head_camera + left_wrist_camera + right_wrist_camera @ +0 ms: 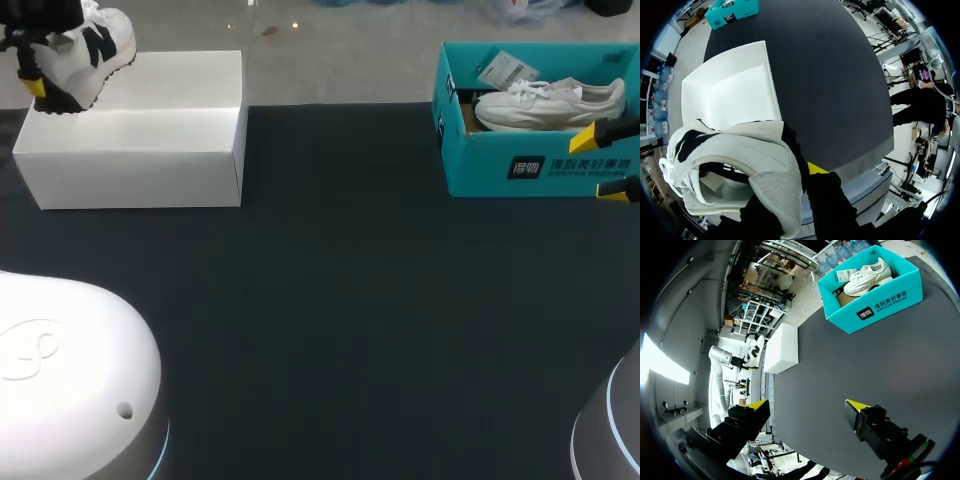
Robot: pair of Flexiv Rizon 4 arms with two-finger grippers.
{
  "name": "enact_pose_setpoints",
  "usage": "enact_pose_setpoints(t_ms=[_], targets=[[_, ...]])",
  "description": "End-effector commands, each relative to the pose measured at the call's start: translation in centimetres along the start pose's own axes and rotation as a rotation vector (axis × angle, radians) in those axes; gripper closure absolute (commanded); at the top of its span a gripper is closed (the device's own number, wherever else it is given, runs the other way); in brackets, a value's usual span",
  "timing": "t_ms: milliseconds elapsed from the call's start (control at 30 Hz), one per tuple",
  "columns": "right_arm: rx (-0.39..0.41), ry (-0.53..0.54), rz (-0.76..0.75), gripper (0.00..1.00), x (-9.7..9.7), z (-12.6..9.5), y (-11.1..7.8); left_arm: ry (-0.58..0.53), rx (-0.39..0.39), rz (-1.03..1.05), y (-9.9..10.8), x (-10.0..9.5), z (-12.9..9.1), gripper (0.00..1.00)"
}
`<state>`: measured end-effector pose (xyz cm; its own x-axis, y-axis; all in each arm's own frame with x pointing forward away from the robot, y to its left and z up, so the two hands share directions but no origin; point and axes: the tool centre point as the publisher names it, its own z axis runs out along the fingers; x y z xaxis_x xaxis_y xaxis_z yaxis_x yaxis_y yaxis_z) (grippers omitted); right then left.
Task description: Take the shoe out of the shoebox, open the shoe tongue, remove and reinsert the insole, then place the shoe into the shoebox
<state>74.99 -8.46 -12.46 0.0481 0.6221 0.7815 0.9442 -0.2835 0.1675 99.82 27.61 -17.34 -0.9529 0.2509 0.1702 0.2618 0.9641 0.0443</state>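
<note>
Dark matte tabletop [380,330] with an open, empty white box [140,140]

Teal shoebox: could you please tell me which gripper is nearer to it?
Right. The right gripper hangs open close by the teal shoebox, facing it; the left gripper holds a black-and-white sneaker over the white box across the table.

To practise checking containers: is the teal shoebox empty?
No, a white shoe lies inside the teal shoebox.
</note>
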Motion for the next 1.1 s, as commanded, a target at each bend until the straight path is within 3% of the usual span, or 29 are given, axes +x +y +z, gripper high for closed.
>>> enact_pose_setpoints(t_ms=[33,367,433,467,500,533,567,1067,1100], targets=[[-0.001,-0.002,0.001,0.0,0.0,0.1,0.0,0.053,-0.014,0.411,0.1,-0.1,-0.2,1.0],[-0.001,-0.002,0.001,0.0,0.0,0.1,0.0,0.053,-0.014,0.411,0.1,-0.1,-0.2,1.0],[-0.001,-0.002,0.001,0.0,0.0,0.1,0.0,-0.011,-0.031,0.612,1.4,-0.3,-0.4,1.0],[-0.001,-0.002,0.001,0.0,0.0,0.1,0.0,-0.035,-0.016,0.708,1.8,-0.2,-0.3,1.0],[-0.001,-0.002,0.001,0.0,0.0,0.1,0.0,-0.077,0.051,0.776,2.5,-0.4,-0.5,1.0],[-0.001,-0.002,0.001,0.0,0.0,0.1,0.0,-0.079,0.057,0.813,3.0,-0.6,-0.7,1.0],[-0.001,-0.002,0.001,0.0,0.0,0.1,0.0,-0.03,0.053,0.799,3.5,-1.1,-0.9,1.0],[-0.001,-0.002,0.001,0.0,0.0,0.1,0.0,-0.03,0.053,0.799,3.5,-1.1,-0.9,1.0],[-0.001,-0.002,0.001,0.0,0.0,0.1,0.0,-0.078,0.024,0.768,4.0,-1.6,-0.5,1.0]])
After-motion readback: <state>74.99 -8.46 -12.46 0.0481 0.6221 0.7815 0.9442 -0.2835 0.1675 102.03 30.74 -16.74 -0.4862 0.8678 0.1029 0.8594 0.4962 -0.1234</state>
